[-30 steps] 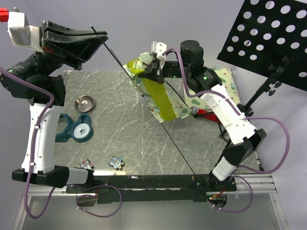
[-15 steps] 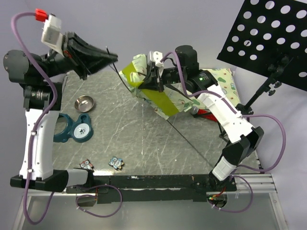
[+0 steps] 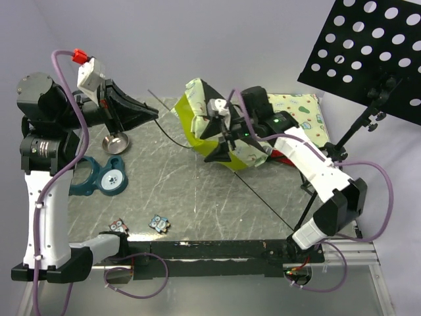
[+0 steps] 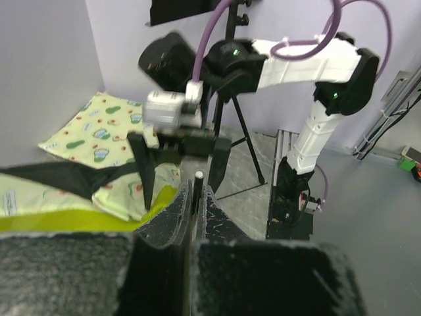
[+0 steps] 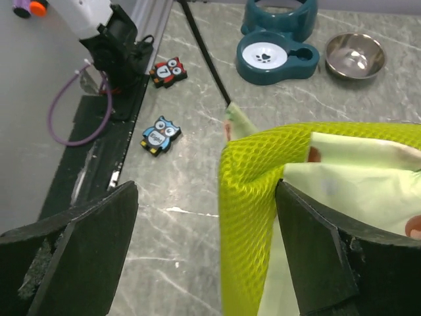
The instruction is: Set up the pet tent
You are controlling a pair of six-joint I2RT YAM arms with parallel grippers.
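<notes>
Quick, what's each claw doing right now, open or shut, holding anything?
Left claw: closed on a thin pole.
Right claw: open, with tent mesh between the jaws, not gripped.

The overhead camera is looking down from 6 o'clock. The left wrist camera is facing the right claw and the right one is facing the table, both sharing the pet tent [image 3: 195, 99] near 12 o'clock.

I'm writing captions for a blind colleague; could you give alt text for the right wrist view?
The right tool, jaws wide open, has the lime mesh and pale fabric of the pet tent between its fingers. Beyond it are the grey table, two owl toys, a teal feeder, a steel bowl and a thin black pole.
</notes>
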